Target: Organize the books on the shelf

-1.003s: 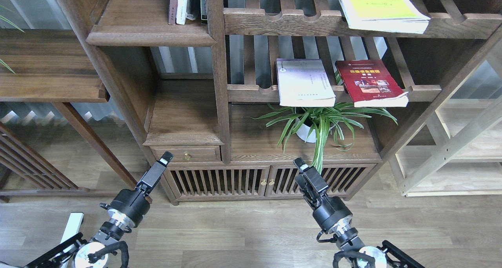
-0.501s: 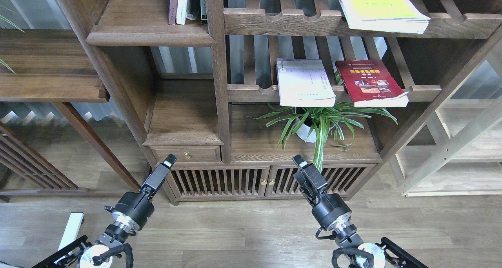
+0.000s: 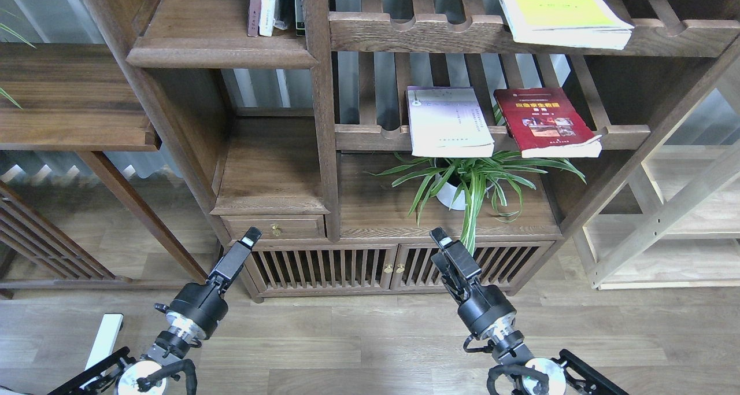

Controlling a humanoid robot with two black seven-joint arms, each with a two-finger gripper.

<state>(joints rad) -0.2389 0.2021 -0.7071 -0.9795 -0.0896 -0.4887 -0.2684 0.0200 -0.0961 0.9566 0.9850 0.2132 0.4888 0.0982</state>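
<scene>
A white-lavender book and a dark red book lie flat side by side on the middle slatted rack, overhanging its front rail. A yellow-green book lies flat on the upper slatted rack at the top right. The solid dark-brown shelf with a moulded lip is at the upper left. My left gripper is low, in front of the small drawer, with fingers together and empty. My right gripper is low, in front of the cabinet doors, with fingers together and empty. Both are far below the books.
Thin upright books stand at the right end of the shelf. A similar solid board sits below it. A potted spider plant stands under the two books. Pale shelving is at the right, and a dark side table at the left.
My left gripper has shifted slightly right and down. My right gripper has drifted slightly left. The books have not moved.
</scene>
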